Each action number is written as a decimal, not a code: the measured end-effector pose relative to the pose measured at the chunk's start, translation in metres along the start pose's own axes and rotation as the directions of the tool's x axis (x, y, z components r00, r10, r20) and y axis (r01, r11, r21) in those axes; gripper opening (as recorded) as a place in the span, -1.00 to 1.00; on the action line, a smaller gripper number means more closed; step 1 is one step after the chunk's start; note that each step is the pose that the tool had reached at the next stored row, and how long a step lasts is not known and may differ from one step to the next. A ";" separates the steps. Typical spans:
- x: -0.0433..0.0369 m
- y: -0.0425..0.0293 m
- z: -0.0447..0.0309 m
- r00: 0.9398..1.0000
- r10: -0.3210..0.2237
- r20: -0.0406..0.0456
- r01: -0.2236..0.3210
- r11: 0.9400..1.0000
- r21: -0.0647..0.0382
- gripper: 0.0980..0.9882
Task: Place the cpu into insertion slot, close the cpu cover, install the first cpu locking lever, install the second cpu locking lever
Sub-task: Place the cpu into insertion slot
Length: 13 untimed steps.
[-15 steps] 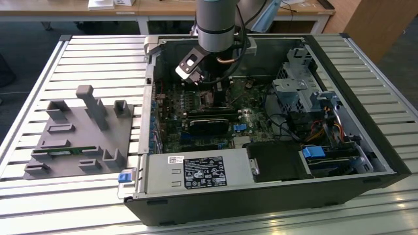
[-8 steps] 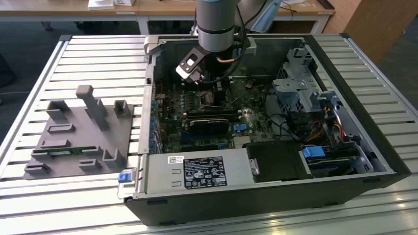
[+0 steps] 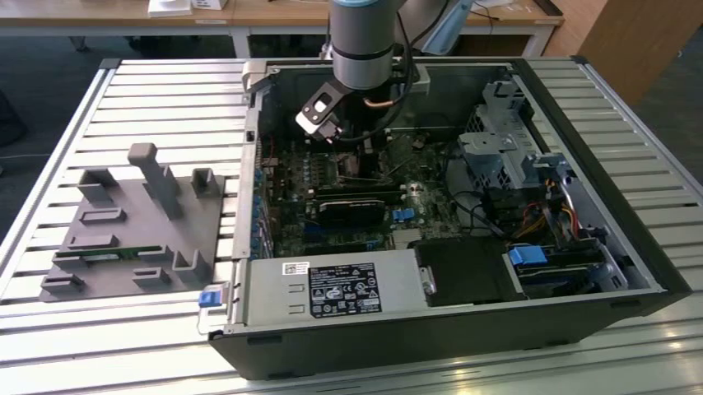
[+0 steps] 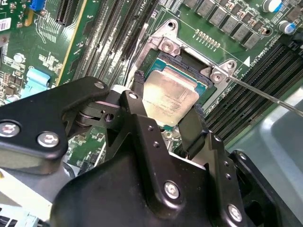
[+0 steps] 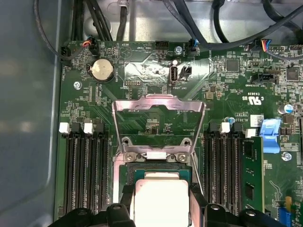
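My gripper (image 4: 168, 98) is shut on the cpu (image 4: 170, 97), a pale silver square chip pinched between the two black fingers (image 4: 137, 92). It hangs just over the insertion slot (image 4: 187, 64), whose dark bed and silver rim show beyond the chip's far edge. In the first wrist view the cpu (image 5: 161, 201) sits between the fingers (image 5: 127, 201) at the slot (image 5: 156, 171). The cpu cover (image 5: 158, 105), a silver frame with a square window, is flipped open and lies back on the green board. A thin locking lever (image 4: 265, 94) sticks out beside the slot. In the exterior view the gripper (image 3: 354, 156) reaches down into the case.
The open computer case (image 3: 615, 247) surrounds the motherboard (image 3: 329, 177). Black memory slots (image 5: 85, 175) flank the socket on both sides. A black card (image 3: 351, 210) and cables (image 3: 483, 214) lie nearby. A grey fixture block (image 3: 132, 222) rests on the slatted table at the exterior view's left.
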<state>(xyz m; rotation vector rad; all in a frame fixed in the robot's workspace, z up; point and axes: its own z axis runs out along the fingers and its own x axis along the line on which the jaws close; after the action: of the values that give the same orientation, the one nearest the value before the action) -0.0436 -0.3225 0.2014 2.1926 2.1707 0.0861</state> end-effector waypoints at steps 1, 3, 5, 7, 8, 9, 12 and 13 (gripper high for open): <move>0.0001 -0.0001 0.0008 1.000 0.000 0.000 0.000 1.000 0.000 0.00; 0.0005 -0.0002 0.0018 1.000 0.000 0.001 0.000 1.000 0.000 0.00; 0.0011 0.0000 0.0027 1.000 0.000 0.001 0.000 1.000 0.001 0.00; 0.0018 0.0002 0.0036 1.000 0.000 0.001 0.000 1.000 0.001 0.00; 0.0022 0.0001 0.0040 1.000 0.000 0.001 0.000 1.000 0.001 0.00; 0.0024 0.0001 0.0044 1.000 -0.001 0.001 0.001 1.000 0.001 0.00; 0.0031 0.0001 0.0055 1.000 -0.002 0.001 0.002 1.000 0.001 0.00; 0.0033 0.0001 0.0059 1.000 -0.002 0.001 0.002 1.000 0.001 0.00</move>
<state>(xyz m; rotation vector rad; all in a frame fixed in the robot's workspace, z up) -0.0429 -0.3192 0.1955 2.1908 2.1728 0.0835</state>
